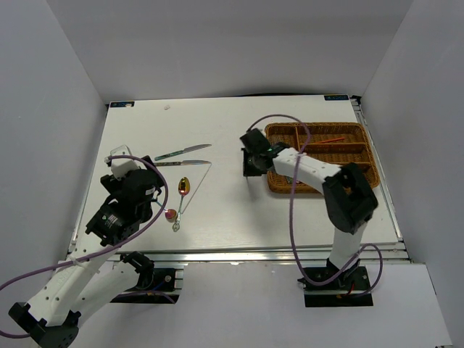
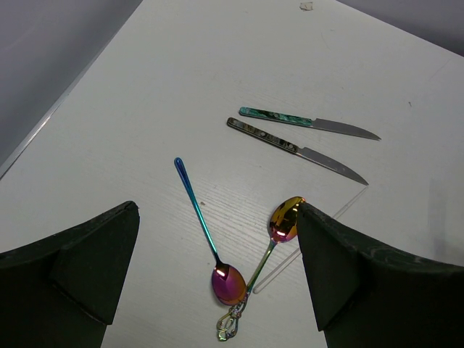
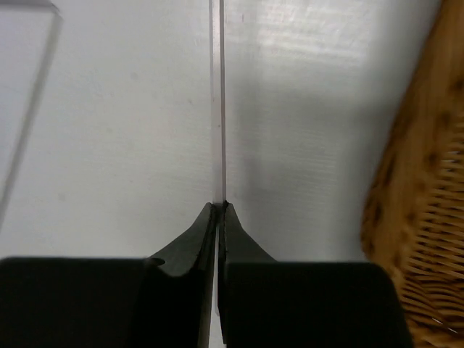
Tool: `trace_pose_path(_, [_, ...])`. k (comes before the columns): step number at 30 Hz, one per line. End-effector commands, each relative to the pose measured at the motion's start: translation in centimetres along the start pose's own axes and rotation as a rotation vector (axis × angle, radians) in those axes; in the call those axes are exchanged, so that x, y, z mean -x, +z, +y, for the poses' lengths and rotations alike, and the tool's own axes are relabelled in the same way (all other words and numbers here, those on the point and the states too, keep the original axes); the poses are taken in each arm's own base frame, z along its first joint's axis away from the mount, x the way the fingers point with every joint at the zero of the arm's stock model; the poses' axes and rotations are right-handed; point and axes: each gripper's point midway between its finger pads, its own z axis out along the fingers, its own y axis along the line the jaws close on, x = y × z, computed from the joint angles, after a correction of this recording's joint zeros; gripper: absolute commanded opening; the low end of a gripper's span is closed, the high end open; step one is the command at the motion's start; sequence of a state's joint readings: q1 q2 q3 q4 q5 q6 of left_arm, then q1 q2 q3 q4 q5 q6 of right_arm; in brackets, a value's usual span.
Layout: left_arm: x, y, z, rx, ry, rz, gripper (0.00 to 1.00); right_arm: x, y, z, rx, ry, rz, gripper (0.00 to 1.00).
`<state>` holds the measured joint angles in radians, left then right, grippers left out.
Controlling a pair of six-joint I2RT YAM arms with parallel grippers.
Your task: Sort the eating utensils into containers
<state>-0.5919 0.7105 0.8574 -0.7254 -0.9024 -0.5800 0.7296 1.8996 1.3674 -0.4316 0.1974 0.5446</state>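
My right gripper is shut on a thin white chopstick that runs straight out from its fingertips, low over the table just left of the wicker tray. From above, that gripper sits at the tray's left end. A red chopstick lies in one compartment. My left gripper hangs open above two spoons: a gold-bowled one and a pink-bowled one with a blue handle. Two knives lie beyond them. A second white chopstick lies beside the spoons.
White walls enclose the table on three sides. The tray fills the back right corner. The spoons and knives cluster on the left half, near my left arm.
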Motion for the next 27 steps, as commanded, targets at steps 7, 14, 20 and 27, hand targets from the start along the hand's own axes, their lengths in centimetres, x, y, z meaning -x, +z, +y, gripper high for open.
trace_pose_path(7, [0.2, 0.0, 0.2, 0.003, -0.005, -0.009, 0.98, 11.7, -7.9, -6.6, 0.205, 0.38, -0.375, 0.0])
trace_pose_path(14, [0.0, 0.1, 0.0, 0.001, 0.004, -0.001, 0.98, 17.2, -9.7, -16.7, 0.196, 0.811, -0.642, 0.0])
trace_pose_path(20, [-0.3, 0.3, -0.2, 0.001, 0.014, 0.007, 0.98, 19.1, -9.7, -23.9, 0.07, 1.147, -0.867, 0.0])
trace_pose_path(27, [-0.6, 0.5, -0.4, 0.005, 0.031, 0.018, 0.98, 19.0, -7.1, -29.2, -0.06, 1.364, -0.934, 0.0])
